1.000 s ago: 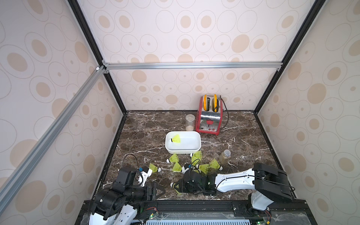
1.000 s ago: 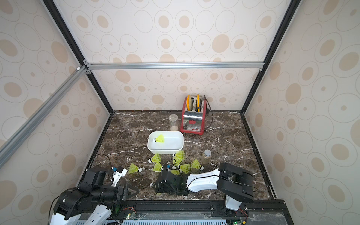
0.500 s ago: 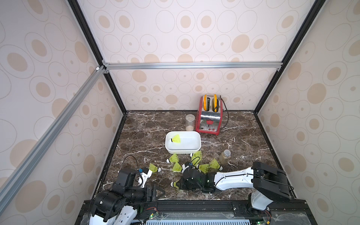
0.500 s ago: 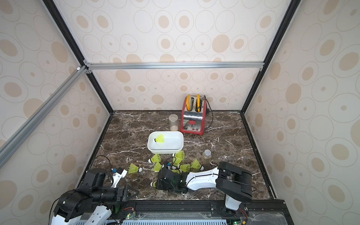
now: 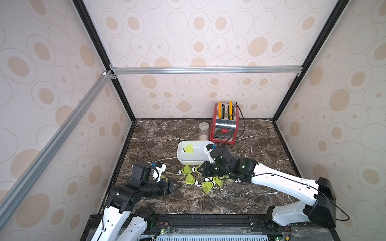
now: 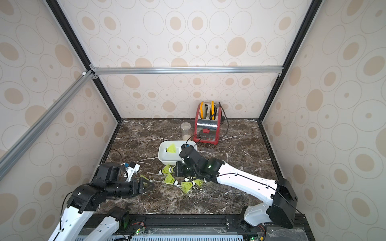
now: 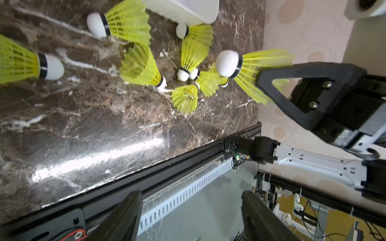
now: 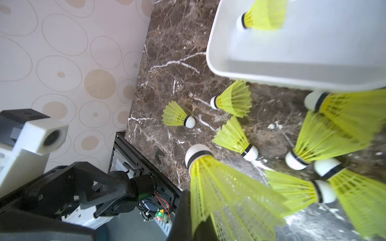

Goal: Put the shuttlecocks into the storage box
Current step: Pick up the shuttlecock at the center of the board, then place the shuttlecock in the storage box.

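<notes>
We saw one shuttlecock (image 5: 189,149) in storage box (image 5: 181,159). Right gripper (image 5: 203,169) clenched on held shuttlecock (image 8: 219,187). Left gripper (image 5: 174,186) spread, empty. Several loose shuttlecocks (image 5: 190,178) lay on table (image 5: 229,198), not yet boxed.

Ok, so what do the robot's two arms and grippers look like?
The left arm and right arm have white link shells, black joint housings and thin black cables. The left gripper and right gripper are black with triangular open-frame fingers. A white camera block with a blue tab tops each wrist.
</notes>
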Robot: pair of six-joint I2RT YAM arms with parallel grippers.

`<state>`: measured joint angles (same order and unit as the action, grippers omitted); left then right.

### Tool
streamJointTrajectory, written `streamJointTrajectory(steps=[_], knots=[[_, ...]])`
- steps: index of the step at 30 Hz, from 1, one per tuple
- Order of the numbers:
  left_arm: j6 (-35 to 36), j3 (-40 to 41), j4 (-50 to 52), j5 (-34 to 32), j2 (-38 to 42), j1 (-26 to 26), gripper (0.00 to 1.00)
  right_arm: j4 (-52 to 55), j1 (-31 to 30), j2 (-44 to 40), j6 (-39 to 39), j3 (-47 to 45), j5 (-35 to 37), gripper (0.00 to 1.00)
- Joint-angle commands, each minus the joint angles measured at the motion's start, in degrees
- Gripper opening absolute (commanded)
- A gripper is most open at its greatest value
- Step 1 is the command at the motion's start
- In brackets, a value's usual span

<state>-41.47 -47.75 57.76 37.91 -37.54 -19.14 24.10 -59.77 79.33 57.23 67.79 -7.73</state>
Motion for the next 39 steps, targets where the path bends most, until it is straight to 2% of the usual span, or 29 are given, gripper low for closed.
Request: streamJointTrajectory(steps=[1, 8, 15, 21, 29, 39], knots=[[-4.0, -2.4, -10.8, -2.8, -4.1, -0.3, 0.77, 8.6, 6.5, 3.5, -9.2, 4.3, -7.8, 0.00], [-7.7, -3.7, -20.2, -9.4, -12.9, -0.2, 0.77, 4.2, 15.4, 15.2, -15.2, 11.9, -18.9, 0.00], [-4.8, -8.9, -18.0, -16.0, -20.5, -0.2, 0.79, -1.8, 16.8, 27.1, -16.0, 17.5, -24.2, 0.00], [-3.5, -8.7, -19.0, -18.8, -22.0, 0.0, 0.79, -9.9, 16.5, 32.1, -12.2, 17.4, -25.1, 0.00], [-2.4, -8.9, -19.7, -23.1, -21.9, 0.0, 0.79, -13.2, 14.7, 37.8, -11.3, 19.2, -24.7, 0.00], [-1.1, -8.6, -17.8, -22.5, -20.2, 0.0, 0.79, -18.3, 14.2, 43.4, -8.9, 21.5, -25.4, 0.00]])
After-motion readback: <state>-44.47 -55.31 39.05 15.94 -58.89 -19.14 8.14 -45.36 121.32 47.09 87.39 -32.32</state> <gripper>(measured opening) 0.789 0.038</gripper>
